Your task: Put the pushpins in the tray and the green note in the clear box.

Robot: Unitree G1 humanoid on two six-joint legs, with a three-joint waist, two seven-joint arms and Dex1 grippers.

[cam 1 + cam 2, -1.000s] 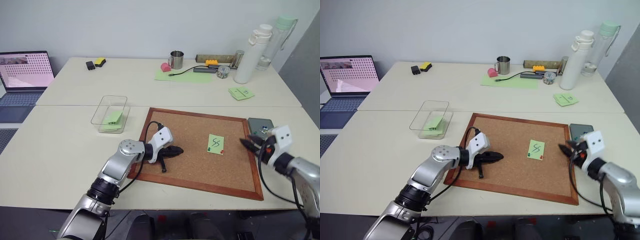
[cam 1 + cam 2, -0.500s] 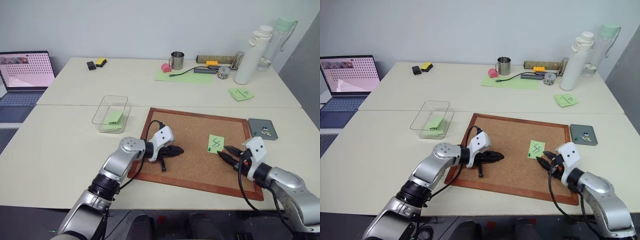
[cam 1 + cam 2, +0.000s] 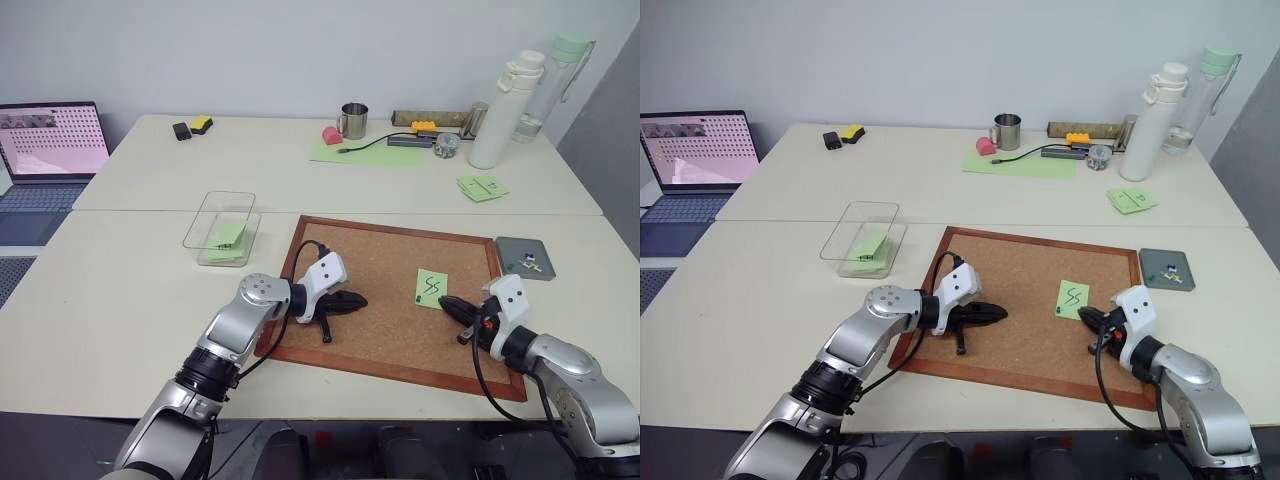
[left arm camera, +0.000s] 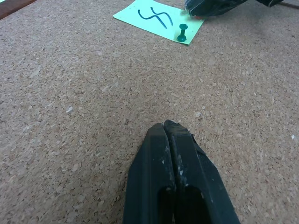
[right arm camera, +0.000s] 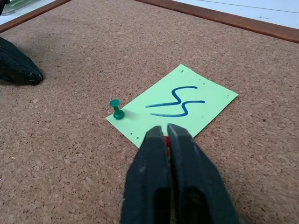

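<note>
Right wrist view: the right gripper (image 5: 167,133) has its two black fingers pressed together on a red pushpin (image 5: 166,141), of which a thin sliver of red shows between the tips, at the near corner of the green note (image 5: 174,106).
Green note: lies flat on the cork board (image 3: 385,255), just ahead of the right jaws, with a dark squiggle on it.
Green pushpin (image 5: 116,109): stands upright in a corner of the note, just beside the right fingertips and apart from them.
Left gripper (image 4: 169,129): jaws together with nothing between them, low over bare cork, well apart from the note, which lies far ahead of its tips.
Between the grippers: in the head views the two point toward each other across the board, with the note on the right gripper's side.
Tray (image 3: 524,256): dark grey, on the table just off the board's right edge, behind the right gripper; small coloured pins lie in it.
Clear box (image 3: 221,228): on the table off the board's left corner, well away from both jaws; a green slip lies inside it.
</note>
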